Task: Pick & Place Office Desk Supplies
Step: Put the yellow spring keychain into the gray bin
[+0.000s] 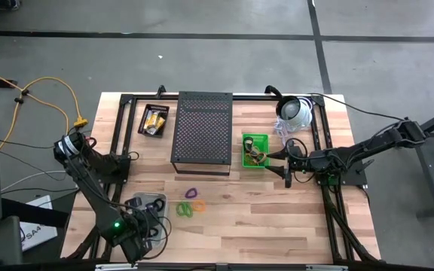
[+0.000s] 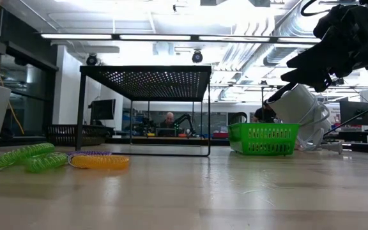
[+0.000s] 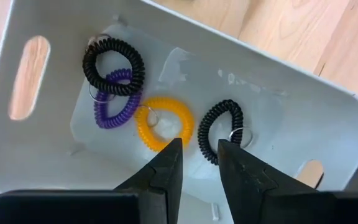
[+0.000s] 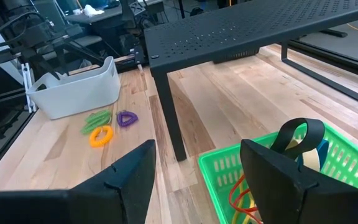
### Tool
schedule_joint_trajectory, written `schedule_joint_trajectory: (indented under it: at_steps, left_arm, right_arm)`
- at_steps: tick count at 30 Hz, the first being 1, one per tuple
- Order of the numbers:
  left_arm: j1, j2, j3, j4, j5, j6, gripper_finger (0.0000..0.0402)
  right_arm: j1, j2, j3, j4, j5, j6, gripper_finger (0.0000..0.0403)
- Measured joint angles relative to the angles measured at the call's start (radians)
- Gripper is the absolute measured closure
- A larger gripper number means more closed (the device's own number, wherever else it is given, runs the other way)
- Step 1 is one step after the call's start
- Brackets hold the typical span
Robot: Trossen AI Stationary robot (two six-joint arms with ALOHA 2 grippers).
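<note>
Sorting coil loops into a bin, looks like. Rundown, biggest stuff first:

table (image 1: 277,226): wood top, both arms working over it.
black mesh shelf (image 1: 202,129): far middle, nothing to do with this step.
white bin (image 3: 278,118): near left. Already holds two black loops (image 3: 114,65), one purple, one yellow.
green basket (image 4: 353,168): right of the shelf, with rubber bands and a black loop inside.
left gripper (image 3: 200,165): hanging right over the white bin, jaws slightly apart, nothing between them. My read: it's just dropping a loop off.
right gripper (image 4: 197,180): by the green basket, jaws spread wide, empty.
loose loops (image 1: 191,205): green, orange and purple, on the table just right of the bin.
next move: probably lift clear of the bin, swing right to those loose loops, and come down straddling one.
views: the left wrist best shows what's in the bin; overhead, the arm covers part of it.
</note>
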Motion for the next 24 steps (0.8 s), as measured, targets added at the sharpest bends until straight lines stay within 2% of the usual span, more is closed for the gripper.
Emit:
schedule_joint_trajectory:
  at_steps: [5,15,24]
  left_arm:
    - [0.038,-0.018,0.000,0.000,-0.004,0.090,0.0305]
    - [0.192,-0.135,0.002,0.002,-0.067,0.401,0.0305]
    - [0.287,-0.140,0.003,0.039,-0.065,0.559,0.0305]
  right_arm:
    - [0.000,0.000,0.000,0.000,0.000,0.000,0.0180]
    - [0.000,0.000,0.000,0.000,0.000,0.000,0.0180]
    - [0.000,0.000,0.000,0.000,0.000,0.000,0.0180]
